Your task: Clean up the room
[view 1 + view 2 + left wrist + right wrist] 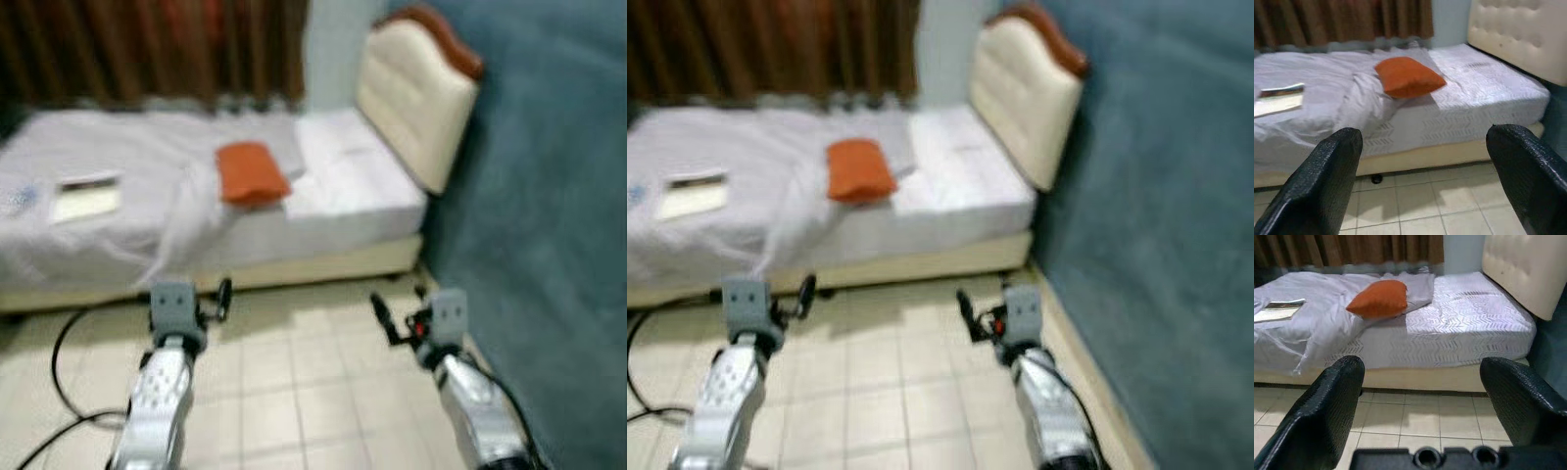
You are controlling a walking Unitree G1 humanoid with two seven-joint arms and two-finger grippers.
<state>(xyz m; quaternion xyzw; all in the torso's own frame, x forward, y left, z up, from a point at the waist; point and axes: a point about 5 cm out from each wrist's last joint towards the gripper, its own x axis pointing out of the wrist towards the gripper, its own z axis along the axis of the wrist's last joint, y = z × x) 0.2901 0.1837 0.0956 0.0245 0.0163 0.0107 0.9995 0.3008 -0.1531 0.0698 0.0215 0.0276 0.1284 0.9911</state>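
An orange pillow (251, 173) lies on a bed (364, 191) covered by a rumpled pale grey sheet (147, 211). A thin book (86, 196) rests flat on the sheet toward the bed's left end. Both arms are held out low over the tiled floor, short of the bed's side. My left gripper (223, 299) is open and holds nothing; its wrist view looks between its fingers (1327, 171) toward the pillow (1408, 77). My right gripper (382, 318) is open too, with nothing between its fingers (1327, 406), and faces the bed's side.
A cream padded headboard (416, 93) stands at the bed's right end against a teal wall (549, 215). Brown curtains (147, 49) hang behind the bed. A black cable (61, 377) loops over the beige tiled floor (294, 392) at the left.
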